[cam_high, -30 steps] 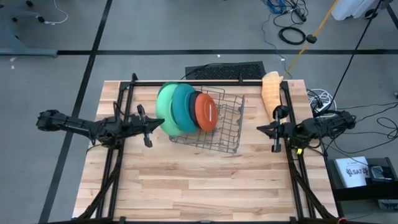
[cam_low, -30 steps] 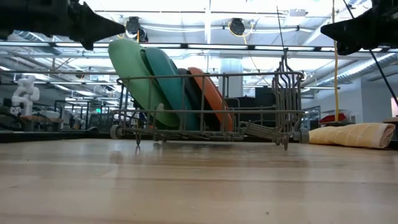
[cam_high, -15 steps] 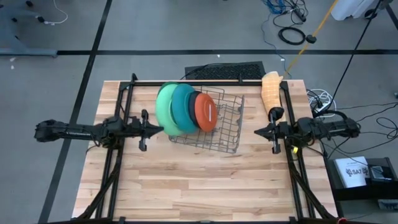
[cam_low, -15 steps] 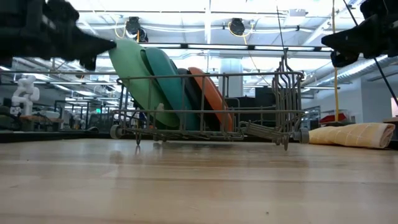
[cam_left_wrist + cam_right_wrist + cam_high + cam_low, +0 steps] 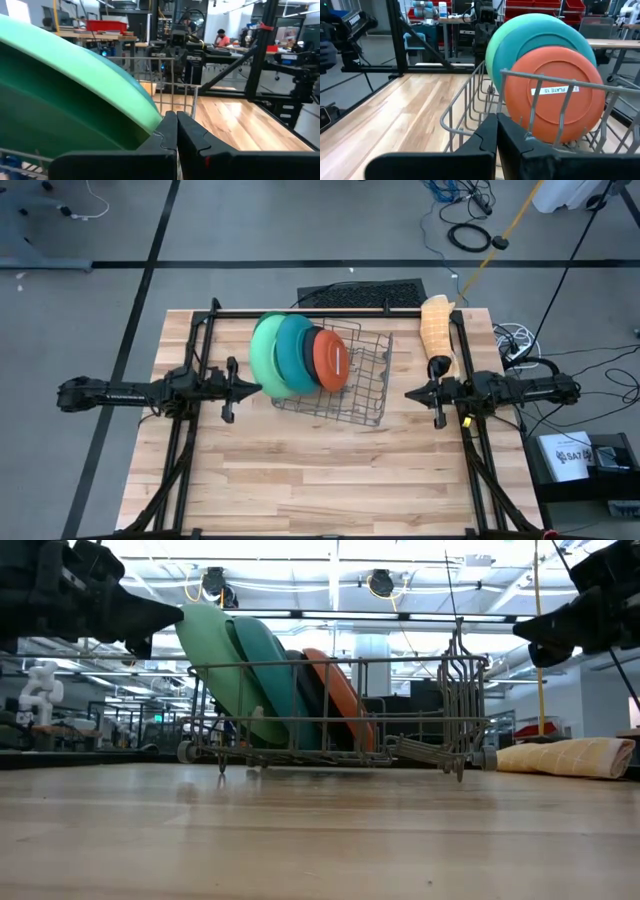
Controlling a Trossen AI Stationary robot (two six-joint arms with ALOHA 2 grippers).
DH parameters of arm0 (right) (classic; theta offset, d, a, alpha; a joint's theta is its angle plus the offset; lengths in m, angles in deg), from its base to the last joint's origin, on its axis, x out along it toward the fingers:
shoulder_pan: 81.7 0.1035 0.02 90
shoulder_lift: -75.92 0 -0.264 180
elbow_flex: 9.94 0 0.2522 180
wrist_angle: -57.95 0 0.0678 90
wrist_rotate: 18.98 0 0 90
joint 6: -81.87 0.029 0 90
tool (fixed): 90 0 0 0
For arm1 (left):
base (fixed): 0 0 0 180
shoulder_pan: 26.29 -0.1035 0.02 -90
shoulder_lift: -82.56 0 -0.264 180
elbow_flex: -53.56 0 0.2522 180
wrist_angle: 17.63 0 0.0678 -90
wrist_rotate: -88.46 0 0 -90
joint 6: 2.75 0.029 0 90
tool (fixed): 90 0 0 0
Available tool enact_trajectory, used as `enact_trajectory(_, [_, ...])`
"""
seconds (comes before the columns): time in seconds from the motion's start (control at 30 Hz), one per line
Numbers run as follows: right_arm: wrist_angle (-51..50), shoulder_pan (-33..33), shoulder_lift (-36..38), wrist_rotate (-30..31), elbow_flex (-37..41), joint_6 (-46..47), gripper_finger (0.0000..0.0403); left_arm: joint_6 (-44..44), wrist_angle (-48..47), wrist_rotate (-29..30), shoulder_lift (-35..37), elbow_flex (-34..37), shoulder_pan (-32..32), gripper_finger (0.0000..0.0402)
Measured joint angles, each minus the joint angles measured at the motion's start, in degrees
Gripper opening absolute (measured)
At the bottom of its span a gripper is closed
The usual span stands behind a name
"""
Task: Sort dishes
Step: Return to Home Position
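Four plates stand on edge in the grey wire rack (image 5: pixel 345 385), leaning toward the table's left. They are the light-green plate (image 5: pixel 260 352), the teal plate (image 5: pixel 293 350), a dark plate and the smaller orange-red plate (image 5: pixel 331 360), whose orange face turns toward the right arm (image 5: pixel 555 100). My left gripper (image 5: pixel 257 388) is shut and level, just left of the rack at the light-green plate's upper rim (image 5: pixel 100 85). My right gripper (image 5: pixel 408 393) is shut and level, right of the rack and apart from it (image 5: pixel 496 120). My left gripper's shut fingertips (image 5: pixel 180 612) stand right beside the light-green plate's upper rim (image 5: pixel 196 612), coming level from the table's left. I cannot tell whether they touch it.
A rolled yellow cloth (image 5: pixel 436 330) lies at the far right, beside the right arm. A black mat (image 5: pixel 360 292) lies at the far edge. Black frame rails (image 5: pixel 190 380) run along both sides. Bare wood (image 5: pixel 330 470) fills the table's near half.
My left gripper has come down and straightened level, ending at the light-green plate's rim. My right gripper has come down a little and moved slightly toward the rack. The plates and rack have kept still.
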Motion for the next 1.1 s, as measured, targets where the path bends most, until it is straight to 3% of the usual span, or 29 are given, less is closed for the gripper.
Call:
enact_trajectory(0.4, [-4.63,0.01,0.02,0.91,-3.69,-1.77,0.0000,-0.09,-19.67,1.28,20.06,0.04,0.01,0.0000])
enact_trajectory(0.53, [-3.95,-0.11,0.02,1.88,-3.61,-2.10,0.0000,-0.09,-21.49,2.18,20.02,0.04,0.01,0.0000])
enact_trajectory(0.8, [7.52,-0.09,-0.51,0.29,2.51,-0.33,0.0000,0.44,-21.99,6.02,20.02,0.07,0.01,0.0000])
enact_trajectory(1.1, [7.61,-0.09,-0.35,2.49,2.45,-0.55,0.0003,0.07,-22.09,6.12,20.02,0.07,0.01,0.0000])
